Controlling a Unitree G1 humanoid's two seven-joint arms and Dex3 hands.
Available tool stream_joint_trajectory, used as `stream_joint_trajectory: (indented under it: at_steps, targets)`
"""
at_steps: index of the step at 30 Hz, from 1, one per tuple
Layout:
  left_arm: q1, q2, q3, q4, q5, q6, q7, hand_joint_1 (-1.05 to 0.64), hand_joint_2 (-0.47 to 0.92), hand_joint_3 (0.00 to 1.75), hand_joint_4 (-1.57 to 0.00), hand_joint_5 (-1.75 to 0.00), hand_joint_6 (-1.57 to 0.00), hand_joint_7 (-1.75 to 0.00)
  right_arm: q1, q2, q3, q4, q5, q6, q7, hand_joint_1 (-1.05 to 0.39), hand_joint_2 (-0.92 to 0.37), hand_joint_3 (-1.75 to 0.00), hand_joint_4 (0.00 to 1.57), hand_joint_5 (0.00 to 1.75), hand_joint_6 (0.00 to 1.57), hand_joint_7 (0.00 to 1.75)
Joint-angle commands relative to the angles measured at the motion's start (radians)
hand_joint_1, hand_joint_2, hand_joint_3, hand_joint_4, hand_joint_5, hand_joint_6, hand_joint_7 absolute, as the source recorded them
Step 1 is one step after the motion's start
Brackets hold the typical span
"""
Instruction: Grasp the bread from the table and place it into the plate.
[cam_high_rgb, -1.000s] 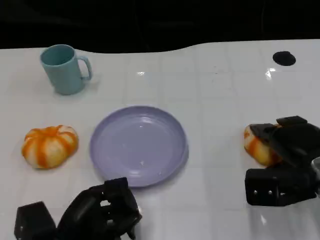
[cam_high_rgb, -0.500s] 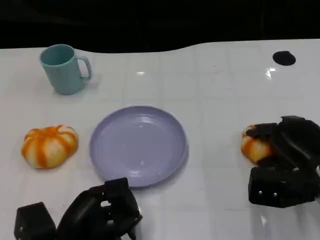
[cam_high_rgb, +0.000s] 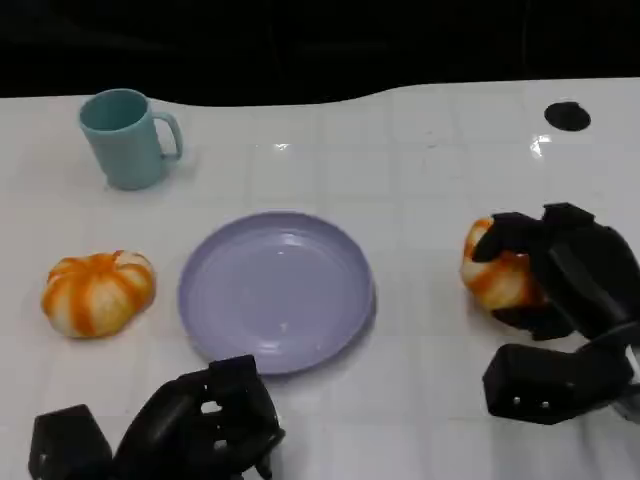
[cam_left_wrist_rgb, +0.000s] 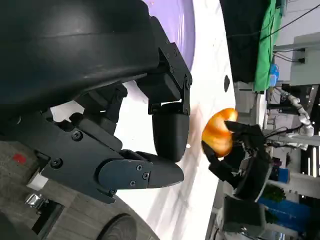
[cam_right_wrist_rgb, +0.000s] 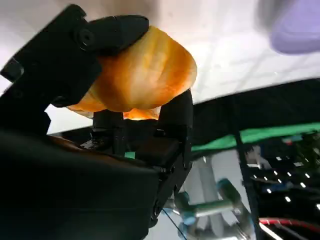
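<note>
My right hand (cam_high_rgb: 556, 290) grips an orange-and-white bread roll (cam_high_rgb: 495, 272) at the right of the table, lifted a little off the white surface. The right wrist view shows that roll (cam_right_wrist_rgb: 142, 75) clamped between black fingers (cam_right_wrist_rgb: 107, 32). In the left wrist view the same roll (cam_left_wrist_rgb: 219, 131) sits in the right hand (cam_left_wrist_rgb: 245, 160) beyond my left fingers. A lavender plate (cam_high_rgb: 345, 330) lies at the table's middle, left of the roll. A second striped bread (cam_high_rgb: 97, 291) rests left of the plate. My left hand (cam_high_rgb: 195, 425) sits low at the front left, fingers curled, holding nothing.
A teal mug (cam_high_rgb: 128, 137) stands at the back left. A small black disc (cam_high_rgb: 568, 116) lies at the back right. The white table's dark far edge (cam_high_rgb: 320, 95) runs across the top.
My right hand has closed round the right-hand roll and carried it up and to the left, toward the plate. The left hand and the other bread have stayed put.
</note>
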Motion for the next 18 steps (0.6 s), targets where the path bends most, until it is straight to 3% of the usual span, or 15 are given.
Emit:
stream_joint_trajectory:
  at_steps: [1,10,14,18]
  targets:
    - [0.001,0.012,0.006,0.002,-0.012,0.003,-0.001,-0.55,0.71,0.54,-0.81,-1.75,-0.78,-1.40,0.026,0.020,-0.015,-0.089,0.041,-0.022,0.026,0.00,-0.36,-1.21,0.97,1.75,0.85,1.50]
    - [0.003,0.014,0.001,0.003,-0.001,-0.011,0.001,-0.56,0.71,0.55,-0.80,-1.75,-0.78,-1.40,0.013,0.120,-0.002,-0.154,0.069,-0.065,0.077,-0.02,-0.25,-1.40,1.01,1.75,0.81,1.62]
    - [0.001,0.014,0.002,0.007,-0.004,-0.013,-0.003,-0.55,0.70,0.56,-0.80,-1.75,-0.77,-1.40,-0.019,0.173,0.012,-0.118,0.049,-0.062,0.063,-0.04,-0.17,-1.50,1.04,1.75,0.90,1.44]
    - [0.002,0.016,0.000,0.004,0.001,-0.014,0.001,-0.54,0.70,0.56,-0.79,-1.75,-0.77,-1.40,-0.056,0.219,0.030,-0.068,0.042,-0.066,0.058,-0.05,-0.17,-1.53,1.05,1.75,0.94,1.40]
